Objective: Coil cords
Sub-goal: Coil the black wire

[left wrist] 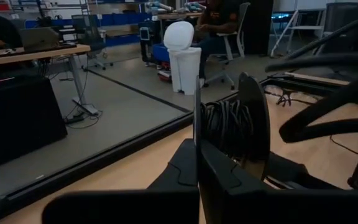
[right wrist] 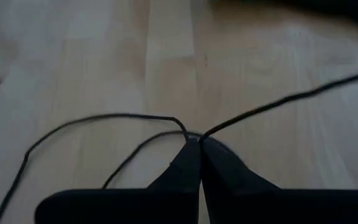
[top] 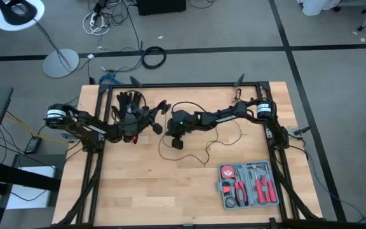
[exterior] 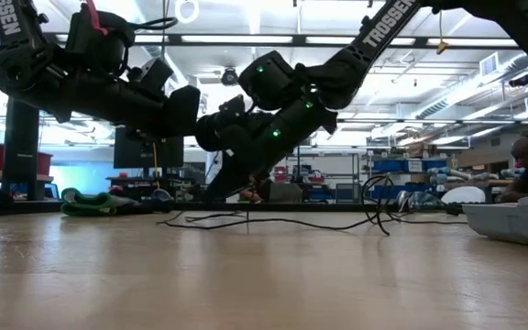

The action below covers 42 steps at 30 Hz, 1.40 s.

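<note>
Lying loosely looped across the wooden table (top: 138, 191) near its middle: the thin black cord (top: 224, 137). Pinching a strand of that cord (right wrist: 135, 118) at table level: the right gripper (right wrist: 199, 144), fingers clamped together. Gripping the round black disc (left wrist: 253, 124) with wire wound on it: the left gripper (left wrist: 197, 146), fingers closed, beside a black glove (top: 129, 102). Sitting at the near right corner: a tool case (top: 248, 184).

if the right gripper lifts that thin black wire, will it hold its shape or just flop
Probably flop: the thin black wire lies in loose, uneven loops on the table. It looks light, so it should drag easily. Being so thin, it may slip from the right gripper, whose fingers are shut on it.
</note>
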{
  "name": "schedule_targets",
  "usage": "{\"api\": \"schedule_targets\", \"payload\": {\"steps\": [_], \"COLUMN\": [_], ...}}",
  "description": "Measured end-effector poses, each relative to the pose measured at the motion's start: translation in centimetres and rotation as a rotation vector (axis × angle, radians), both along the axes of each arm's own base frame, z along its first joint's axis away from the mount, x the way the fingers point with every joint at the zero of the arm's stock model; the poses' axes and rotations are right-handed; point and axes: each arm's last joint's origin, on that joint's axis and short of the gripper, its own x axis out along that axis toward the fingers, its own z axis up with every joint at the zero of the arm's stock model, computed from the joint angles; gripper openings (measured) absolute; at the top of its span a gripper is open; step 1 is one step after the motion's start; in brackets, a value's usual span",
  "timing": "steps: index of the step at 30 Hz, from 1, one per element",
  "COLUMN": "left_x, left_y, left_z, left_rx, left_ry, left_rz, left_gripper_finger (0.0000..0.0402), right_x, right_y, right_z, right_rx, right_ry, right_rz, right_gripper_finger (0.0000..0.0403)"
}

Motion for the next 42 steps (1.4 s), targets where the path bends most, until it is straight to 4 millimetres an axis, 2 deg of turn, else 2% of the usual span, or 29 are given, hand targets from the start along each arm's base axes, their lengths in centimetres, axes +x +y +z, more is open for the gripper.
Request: {"api": "schedule_targets", "payload": {"steps": [4, 9, 12, 19, 26, 32, 36, 39, 42], "left_x": [0.0, -0.2, -0.3, -0.3, -0.2, -0.2, -0.2, -0.2, -0.2], "left_y": [-0.3, -0.6, -0.6, -0.6, -0.7, -0.7, -0.7, -0.8, -0.8], "left_z": [0.1, -0.1, -0.2, 0.2, 0.3, 0.2, 0.2, 0.3, 0.5], "left_rx": [-0.013, -0.035, -0.051, -0.044, -0.052, -0.066, -0.067, -0.066, -0.064], "left_ry": [-0.03, -0.052, -0.068, -0.105, -0.12, -0.127, -0.129, -0.14, -0.156], "left_rz": [-0.005, -0.027, -0.024, -0.031, -0.063, -0.079, -0.086, -0.091, -0.092], "left_gripper_finger": [0.0, 0.0, 0.0, 0.0, 0.0, 0.0, 0.0, 0.0, 0.0], "right_x": [-1.7, -4.5, -5.8, -7.7, -10.0, -12.4, -14.1, -14.2, -13.1], "right_y": [0.0, -0.1, 0.1, 1.0, 0.3, -0.8, -1.8, -2.0, -1.7], "right_z": [0.3, 1.0, 0.0, -2.5, -3.7, -1.9, 0.4, 1.8, 2.3], "right_rx": [0.003, 0.023, 0.043, 0.137, 0.163, 0.17, 0.148, 0.099, 0.046], "right_ry": [-0.056, -0.264, -0.323, -0.272, -0.238, -0.274, -0.366, -0.453, -0.496], "right_rz": [-0.044, -0.099, -0.114, -0.171, -0.246, -0.291, -0.321, -0.301, -0.256], "right_gripper_finger": [0.0002, 0.0004, 0.0005, 0.0025, 0.0053, 0.0053, 0.0051, 0.0053, 0.0059]}}
